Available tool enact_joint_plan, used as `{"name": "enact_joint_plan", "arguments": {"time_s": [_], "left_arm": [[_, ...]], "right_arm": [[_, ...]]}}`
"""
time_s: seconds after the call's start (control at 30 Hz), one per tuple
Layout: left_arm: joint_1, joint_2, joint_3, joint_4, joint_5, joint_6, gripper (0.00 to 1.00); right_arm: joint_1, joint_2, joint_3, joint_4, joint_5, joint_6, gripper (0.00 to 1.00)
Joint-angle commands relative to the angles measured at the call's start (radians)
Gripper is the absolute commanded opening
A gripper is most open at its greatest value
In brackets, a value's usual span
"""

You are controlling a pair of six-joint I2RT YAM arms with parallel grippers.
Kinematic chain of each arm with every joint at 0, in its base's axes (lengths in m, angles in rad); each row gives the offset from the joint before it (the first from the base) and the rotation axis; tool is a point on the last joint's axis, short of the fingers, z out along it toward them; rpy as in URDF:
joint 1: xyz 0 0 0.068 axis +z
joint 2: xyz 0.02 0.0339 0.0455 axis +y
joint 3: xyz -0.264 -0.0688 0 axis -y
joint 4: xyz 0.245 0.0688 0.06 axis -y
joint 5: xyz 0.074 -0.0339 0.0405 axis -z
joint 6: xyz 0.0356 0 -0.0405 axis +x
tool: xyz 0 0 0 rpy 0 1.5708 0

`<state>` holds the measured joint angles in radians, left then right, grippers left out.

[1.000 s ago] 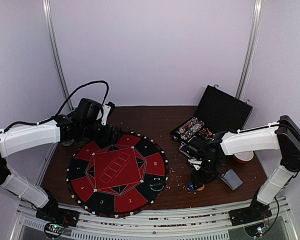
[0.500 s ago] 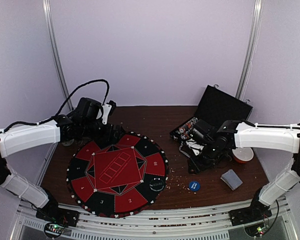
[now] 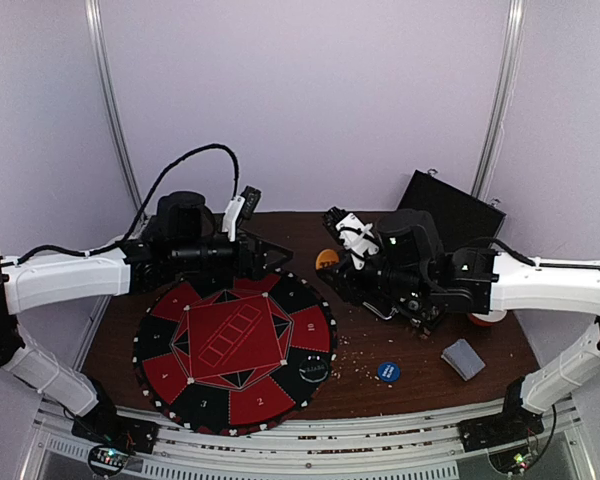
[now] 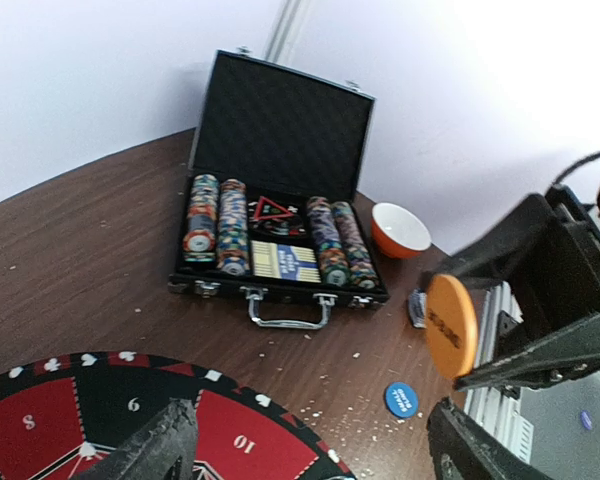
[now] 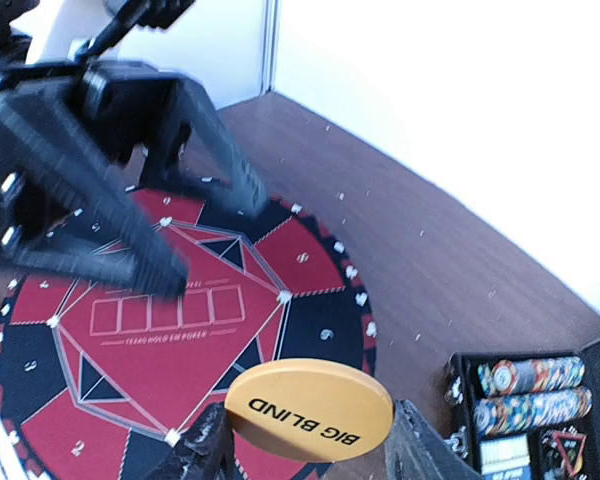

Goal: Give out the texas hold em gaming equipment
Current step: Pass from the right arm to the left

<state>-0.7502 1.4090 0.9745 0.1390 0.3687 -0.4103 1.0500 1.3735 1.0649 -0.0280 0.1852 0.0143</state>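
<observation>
My right gripper is shut on a yellow "BIG BLIND" disc, held in the air past the mat's far right edge. The right wrist view shows the disc gripped by its rim between both fingers. My left gripper is open and empty, pointing at the disc from close by on the left. In the left wrist view the disc stands on edge just right of the open left gripper. A blue disc lies on the table. A grey-backed card deck lies to its right. A black disc sits on the mat.
The round red-and-black mat covers the left-middle table. The open black case with rows of striped chips and a card box stands at the back right. An orange bowl sits beside it. White crumbs are scattered on the wood.
My right gripper rose from beside the blue disc and swung back and left, carrying the yellow disc. The blue disc stayed on the table. My left gripper lifted and turned right toward it.
</observation>
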Motion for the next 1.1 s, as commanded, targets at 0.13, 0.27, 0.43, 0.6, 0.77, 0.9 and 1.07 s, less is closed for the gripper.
{"name": "enact_joint_plan", "arguments": {"time_s": [0.13,0.27,0.43,0.6,0.77,0.9,1.07], "left_arm": [[-0.045,0.024,0.019,0.101,0.078,0.047,0.85],[-0.071,0.045,0.043,0.062,0.019,0.095,0.82],[-0.081,0.093,0.091,-0.042,-0.044,0.136,0.65],[-0.087,0.099,0.085,-0.014,-0.031,0.139,0.53],[-0.104,0.109,0.084,-0.014,0.0,0.166,0.41],[-0.107,0.114,0.086,-0.038,0.02,0.18,0.23],[-0.107,0.108,0.082,-0.043,0.029,0.185,0.0]], "right_arm": [[0.066,0.085,0.031,0.112,0.19,-0.184,0.41],[0.098,0.107,0.043,0.107,0.226,-0.214,0.41],[0.122,0.122,0.05,0.11,0.249,-0.233,0.41],[0.131,0.135,0.06,0.106,0.261,-0.244,0.41],[0.132,0.154,0.077,0.094,0.292,-0.247,0.41],[0.132,0.158,0.083,0.096,0.307,-0.253,0.41],[0.133,0.164,0.088,0.099,0.304,-0.261,0.41]]}}
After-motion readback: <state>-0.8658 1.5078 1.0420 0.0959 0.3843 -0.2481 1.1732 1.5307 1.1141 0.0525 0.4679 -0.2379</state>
